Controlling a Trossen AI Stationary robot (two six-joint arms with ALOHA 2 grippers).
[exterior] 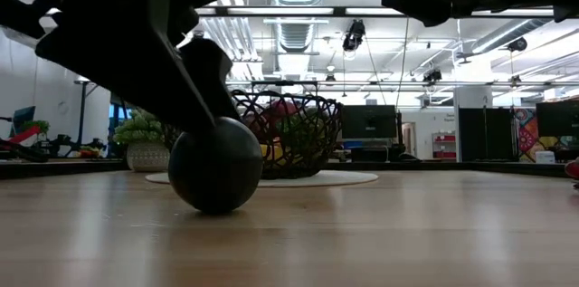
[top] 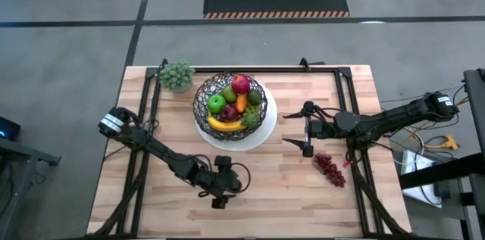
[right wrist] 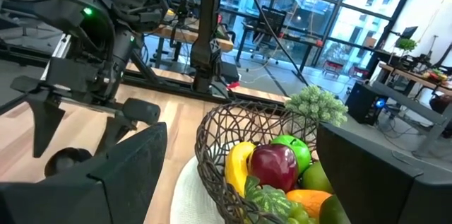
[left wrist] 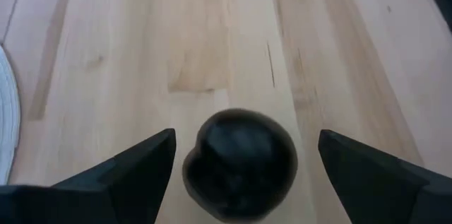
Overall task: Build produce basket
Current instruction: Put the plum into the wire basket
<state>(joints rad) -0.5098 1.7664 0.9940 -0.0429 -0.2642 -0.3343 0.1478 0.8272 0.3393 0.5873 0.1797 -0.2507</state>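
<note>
left gripper (left wrist: 240,164): spread wide, dark plum (left wrist: 240,164) straddled, ungripped
right gripper (top: 307,128): held open, basket's (top: 203,104) 3 o'clock
grapes (top: 330,169): left near table's (top: 356,202) 4 o'clock edge

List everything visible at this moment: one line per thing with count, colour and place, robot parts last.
basket: one, black wire mesh, far middle of the table, on the plate
plate: one, white, under the basket
banana: one, yellow, in the basket
green apple: one, in the basket
red apples: two, in the basket
carrot: one, orange, in the basket
grapes: one bunch, dark red, on the table near the right arm
plum: one, dark, on the table between the left gripper's fingers
leafy cluster: one, pale green, left of the basket
left gripper: open, around the plum, near edge
right gripper: open, right of the basket
</note>
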